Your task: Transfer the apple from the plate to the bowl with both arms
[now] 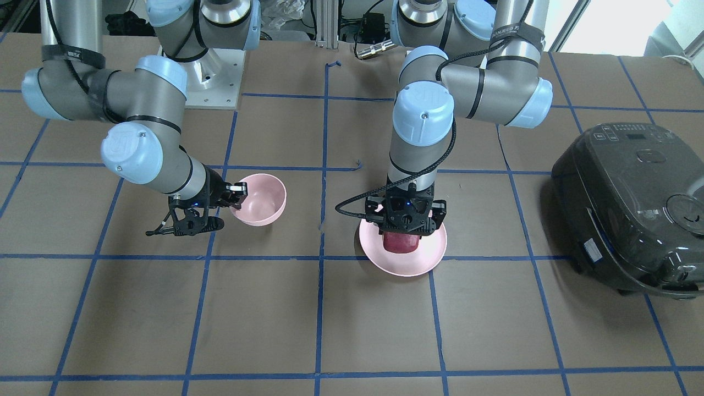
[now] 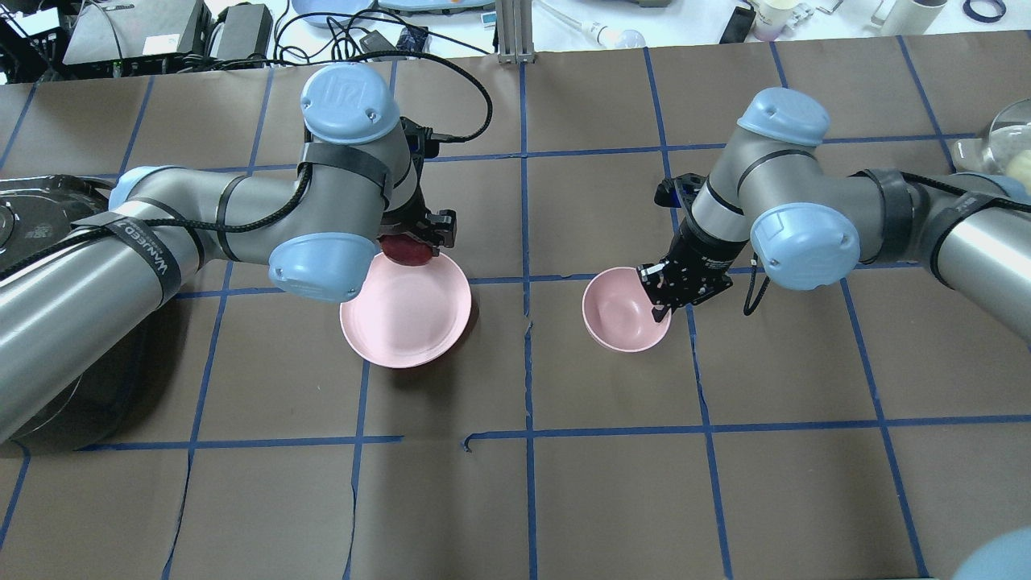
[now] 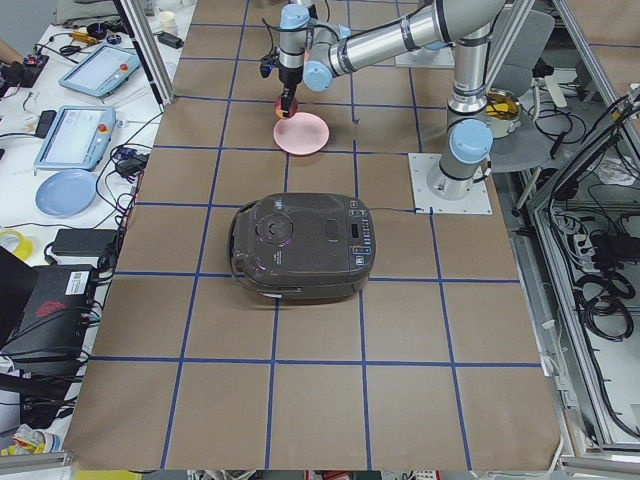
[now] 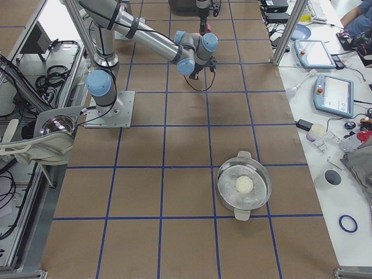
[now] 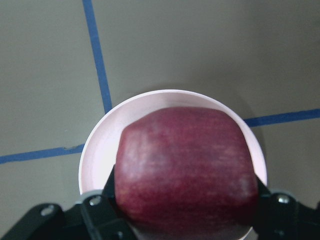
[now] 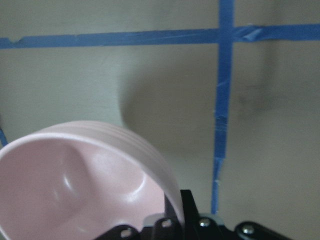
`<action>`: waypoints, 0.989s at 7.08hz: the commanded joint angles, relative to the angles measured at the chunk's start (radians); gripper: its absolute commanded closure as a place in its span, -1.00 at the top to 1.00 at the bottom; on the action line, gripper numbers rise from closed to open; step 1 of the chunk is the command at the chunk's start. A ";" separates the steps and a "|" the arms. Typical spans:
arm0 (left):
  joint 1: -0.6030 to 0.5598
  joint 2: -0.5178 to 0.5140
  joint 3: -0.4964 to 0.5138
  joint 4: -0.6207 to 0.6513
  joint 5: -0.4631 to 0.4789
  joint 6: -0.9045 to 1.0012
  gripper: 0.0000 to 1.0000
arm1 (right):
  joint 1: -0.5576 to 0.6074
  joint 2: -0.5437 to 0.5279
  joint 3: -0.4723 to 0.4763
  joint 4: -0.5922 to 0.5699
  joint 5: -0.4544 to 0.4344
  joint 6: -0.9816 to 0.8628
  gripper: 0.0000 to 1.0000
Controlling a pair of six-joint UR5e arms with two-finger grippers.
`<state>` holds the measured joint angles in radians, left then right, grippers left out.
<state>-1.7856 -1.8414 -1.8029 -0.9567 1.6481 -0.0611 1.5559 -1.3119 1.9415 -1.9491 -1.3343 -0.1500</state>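
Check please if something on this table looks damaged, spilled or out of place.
Only the blue tape on the table cover stands out: it is frayed and broken between the plate and the bowl, and one tape end hooks off its line nearer the robot. The apple looks whole, and nothing is spilled.

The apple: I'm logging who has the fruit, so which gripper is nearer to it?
Left. The left gripper is shut on the apple, above the plate; the right gripper is off to the side, gripping the rim of the bowl.
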 commanded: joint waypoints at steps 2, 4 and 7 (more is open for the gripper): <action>-0.081 -0.021 0.033 -0.019 -0.016 -0.129 -0.52 | 0.013 0.026 0.037 -0.093 -0.011 -0.008 -1.00; -0.132 -0.024 0.036 -0.007 -0.030 -0.211 -0.55 | 0.012 0.028 0.050 -0.093 -0.013 -0.008 -0.53; -0.182 -0.018 0.034 -0.002 -0.042 -0.312 -0.59 | 0.006 0.016 0.037 -0.088 -0.026 0.007 1.00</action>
<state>-1.9497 -1.8649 -1.7706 -0.9610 1.6109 -0.3467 1.5661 -1.2888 1.9859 -2.0429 -1.3517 -0.1489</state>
